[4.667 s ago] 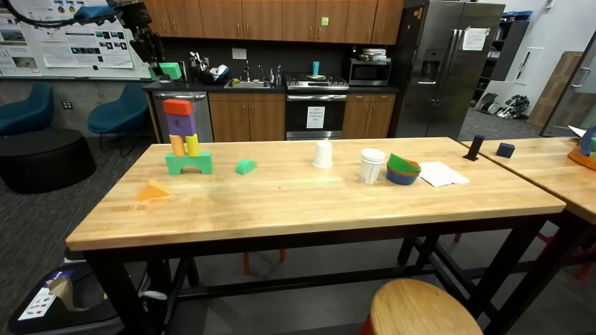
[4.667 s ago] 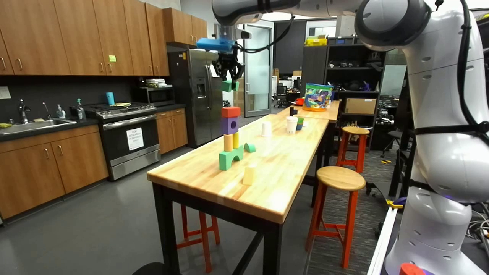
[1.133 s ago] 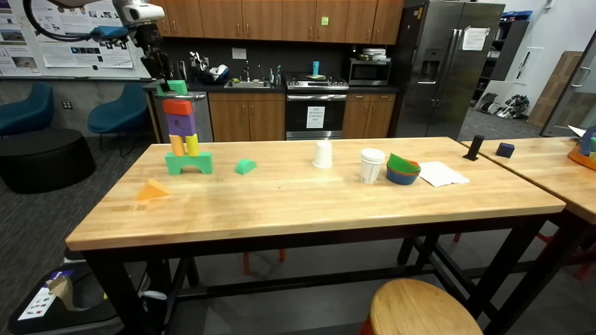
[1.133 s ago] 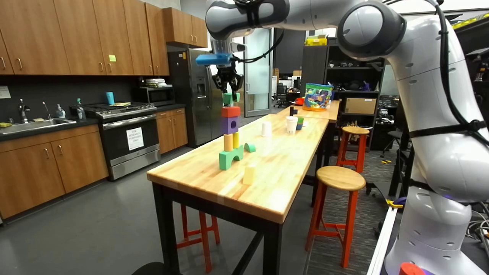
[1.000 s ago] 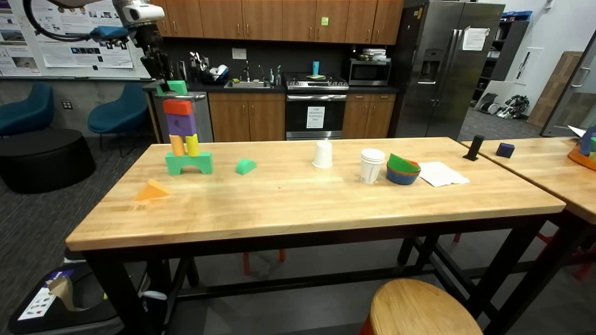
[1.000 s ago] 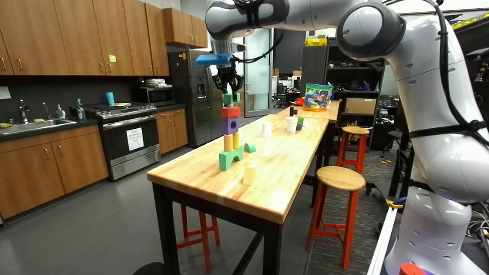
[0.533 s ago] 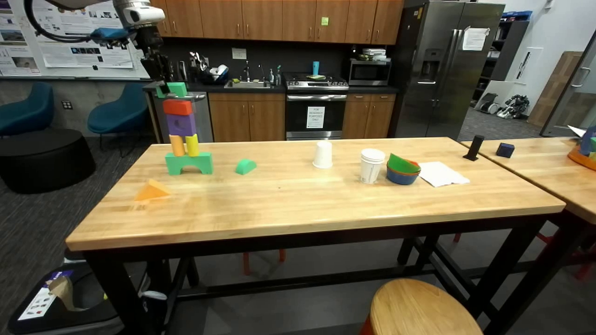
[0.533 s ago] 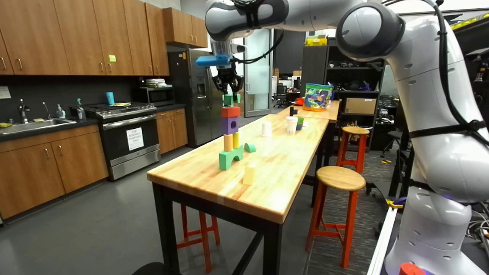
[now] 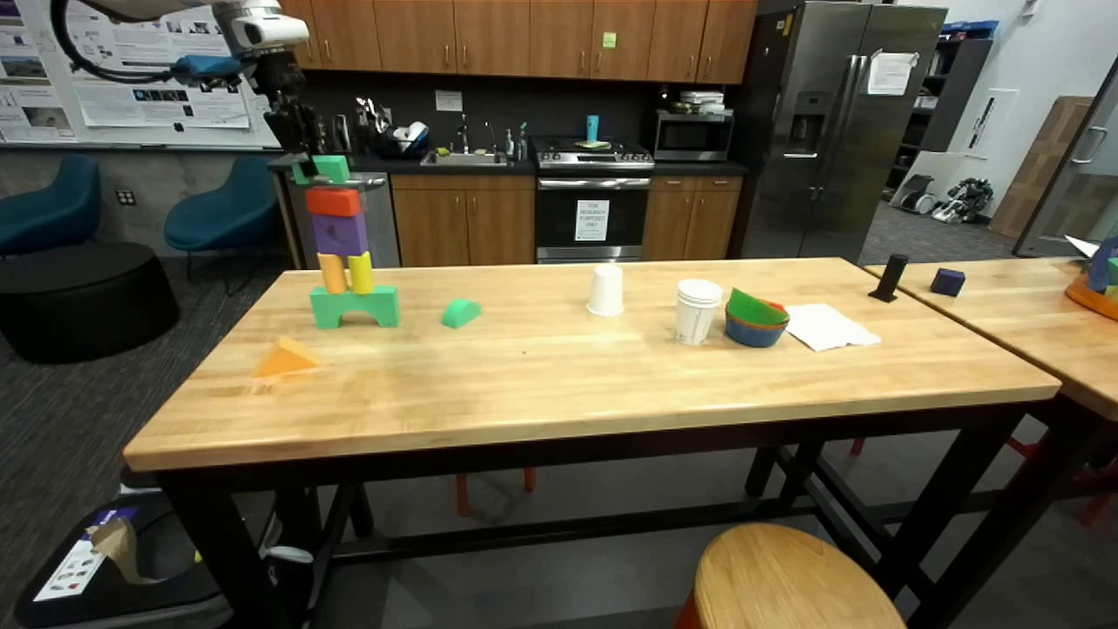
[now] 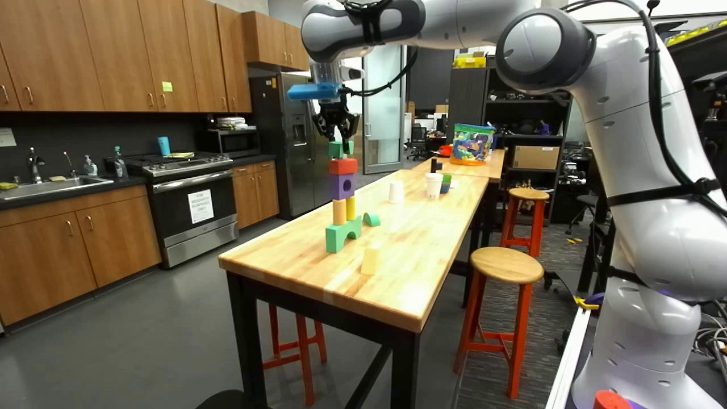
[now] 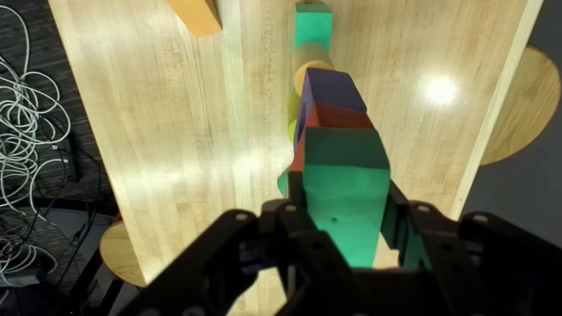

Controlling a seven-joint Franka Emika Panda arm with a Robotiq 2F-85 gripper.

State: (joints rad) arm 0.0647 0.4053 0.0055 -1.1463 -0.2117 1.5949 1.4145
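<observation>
My gripper (image 11: 344, 186) is shut on a green block (image 11: 347, 210), with one finger on each side of it. In both exterior views the green block (image 9: 332, 168) (image 10: 336, 149) sits at the top of a block tower, on or just above a red block (image 9: 333, 201) (image 10: 343, 166); I cannot tell if they touch. In the exterior view from the table's end, the green block stands slightly left of the red block. Below are a purple block (image 9: 341, 234), an orange cylinder (image 9: 332, 273), a yellow cylinder (image 9: 361, 273) and a green arch (image 9: 383, 306).
On the wooden table (image 9: 524, 384) are an orange wedge (image 9: 286, 358), a green half-round block (image 9: 460, 313), white cups (image 9: 605, 291) (image 9: 697, 313), stacked bowls (image 9: 755, 321) and a paper (image 9: 828, 327). Stools (image 10: 507, 265) stand beside the table.
Since several seconds ago my gripper has lowered the green block to the top of the tower. In the last half second it has shifted slightly left in an exterior view. The tower stands unchanged.
</observation>
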